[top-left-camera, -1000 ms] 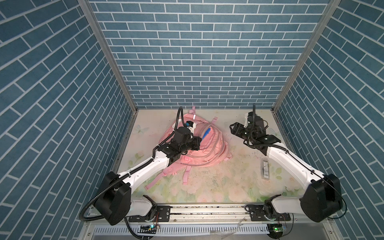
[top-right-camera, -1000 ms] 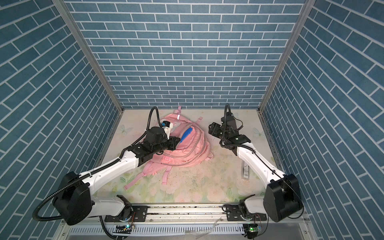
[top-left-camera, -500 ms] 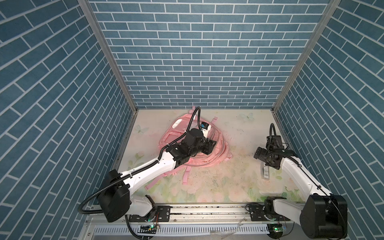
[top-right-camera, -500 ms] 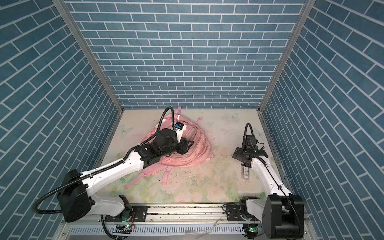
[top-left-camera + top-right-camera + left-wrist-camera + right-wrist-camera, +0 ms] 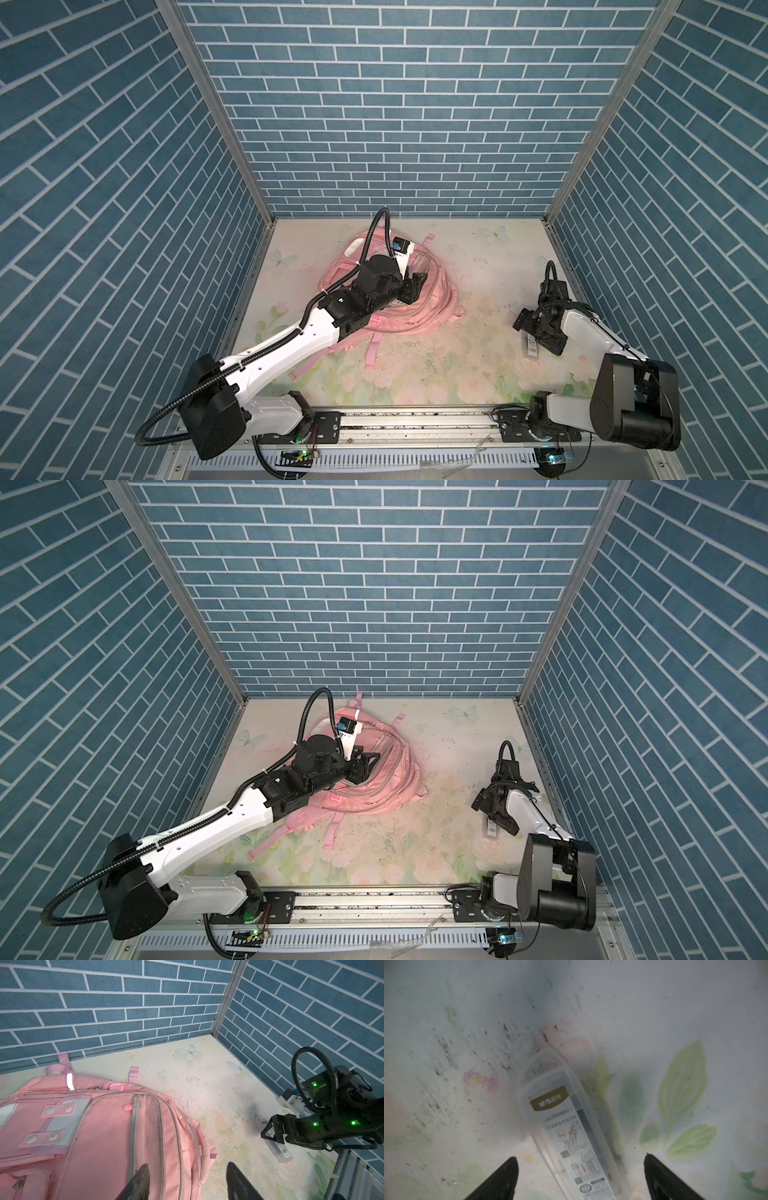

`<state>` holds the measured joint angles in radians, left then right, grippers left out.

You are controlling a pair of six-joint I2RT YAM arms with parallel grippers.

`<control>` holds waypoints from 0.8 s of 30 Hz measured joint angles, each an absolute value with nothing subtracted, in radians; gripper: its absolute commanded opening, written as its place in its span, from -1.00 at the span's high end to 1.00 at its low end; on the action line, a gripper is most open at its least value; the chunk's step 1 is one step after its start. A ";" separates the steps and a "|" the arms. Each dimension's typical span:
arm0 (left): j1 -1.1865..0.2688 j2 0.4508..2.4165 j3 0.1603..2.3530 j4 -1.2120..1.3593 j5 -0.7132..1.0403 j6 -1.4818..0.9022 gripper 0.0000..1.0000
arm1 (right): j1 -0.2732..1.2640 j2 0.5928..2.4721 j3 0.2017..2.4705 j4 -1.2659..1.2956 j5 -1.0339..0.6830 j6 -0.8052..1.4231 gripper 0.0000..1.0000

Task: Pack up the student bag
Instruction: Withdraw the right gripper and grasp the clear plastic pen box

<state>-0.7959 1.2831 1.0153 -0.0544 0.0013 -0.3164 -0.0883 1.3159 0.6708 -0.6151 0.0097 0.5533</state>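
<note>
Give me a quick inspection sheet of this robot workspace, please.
Surface: floral table, scuffed.
Job's things: pink bag lies flat near the back; clear case lies on the table to its right, apart.
Clutter: dark specks only.
Grippers: left gripper open above the bag; right gripper open above the case.
Cables: black hoses loop at both arms.
Surroundings: blue brick walls on three sides.

In both top views the left arm (image 5: 299, 345) hides a good part of the student bag (image 5: 440, 299) from you, and the left wrist view cuts the bag off too. In the right wrist view the clear case (image 5: 571, 1126) runs off the picture's edge, and its small print is blurred.
</note>
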 measured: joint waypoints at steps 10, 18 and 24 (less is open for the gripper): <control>-0.757 1.279 0.957 -0.039 0.031 -0.329 -0.19 | -0.079 1.365 0.674 -0.599 -0.095 0.553 -0.42; -0.755 1.260 0.952 -0.022 0.048 -0.339 -0.19 | -0.032 1.384 0.677 -0.597 -0.041 0.572 -0.27; -0.755 1.256 0.950 -0.024 0.049 -0.341 -0.19 | -0.021 1.390 0.677 -0.593 -0.013 0.573 -0.10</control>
